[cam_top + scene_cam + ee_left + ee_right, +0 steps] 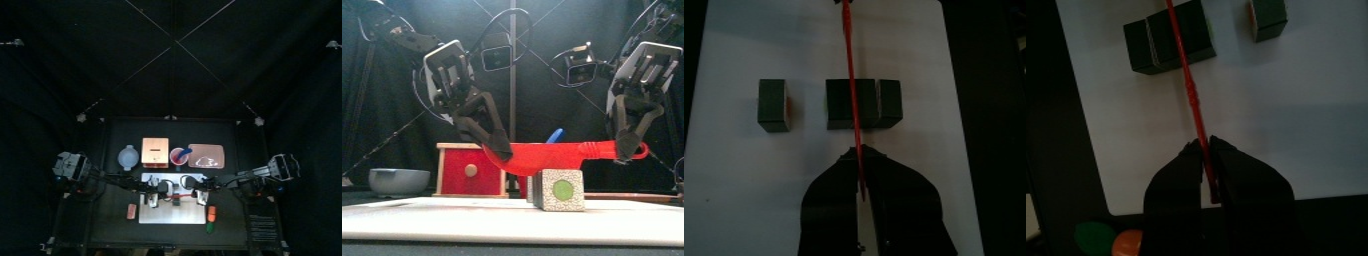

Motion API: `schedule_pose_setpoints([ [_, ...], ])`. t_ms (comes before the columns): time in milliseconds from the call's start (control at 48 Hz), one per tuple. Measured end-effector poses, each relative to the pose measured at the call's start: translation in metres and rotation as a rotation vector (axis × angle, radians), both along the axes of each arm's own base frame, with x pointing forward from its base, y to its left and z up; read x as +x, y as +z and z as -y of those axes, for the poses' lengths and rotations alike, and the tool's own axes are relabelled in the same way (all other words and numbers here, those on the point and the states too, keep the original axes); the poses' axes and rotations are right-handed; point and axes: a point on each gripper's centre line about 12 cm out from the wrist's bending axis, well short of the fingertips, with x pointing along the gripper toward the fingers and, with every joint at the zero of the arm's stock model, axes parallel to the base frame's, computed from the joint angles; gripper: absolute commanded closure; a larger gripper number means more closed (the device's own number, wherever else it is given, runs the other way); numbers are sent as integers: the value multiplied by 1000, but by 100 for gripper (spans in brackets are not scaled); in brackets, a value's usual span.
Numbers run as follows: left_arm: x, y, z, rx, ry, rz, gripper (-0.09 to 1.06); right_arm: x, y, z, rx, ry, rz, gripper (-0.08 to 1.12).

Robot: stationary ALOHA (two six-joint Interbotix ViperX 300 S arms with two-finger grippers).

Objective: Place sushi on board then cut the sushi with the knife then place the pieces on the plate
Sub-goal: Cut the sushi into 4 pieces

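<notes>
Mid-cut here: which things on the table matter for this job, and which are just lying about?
Job: red toy knife, dark green sushi blocks, white cutting board, flat pink tray.
Lying about: pale wooden box with red drawer front, blue-grey bowl, blue toy knife.

Dim overall, curtain (171, 60) black across the upper half, board (181, 215) the brightest patch at lower centre, evenly lit up close.

Two black jointed robot arms w/ boxy, round-edged segments: L arm (402, 40) & R arm (656, 30). Each wrist has a pale grey slotted cross-plate (446, 68). Left gripper (858, 152) & right gripper (1211, 142): two matte black tapering jaws apiece, grey seen from outside.
</notes>
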Motion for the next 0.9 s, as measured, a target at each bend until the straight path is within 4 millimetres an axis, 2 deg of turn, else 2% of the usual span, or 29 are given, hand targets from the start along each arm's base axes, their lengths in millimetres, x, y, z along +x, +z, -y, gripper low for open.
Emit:
schedule_pose_setpoints([
  [646, 3, -24, 2, 11, -4, -54, 59, 2, -27, -11, 11, 13, -85, 66],
  [896, 2, -25, 5, 2, 0, -59, 59, 2, -28, -15, 22, 13, -89, 66],
])
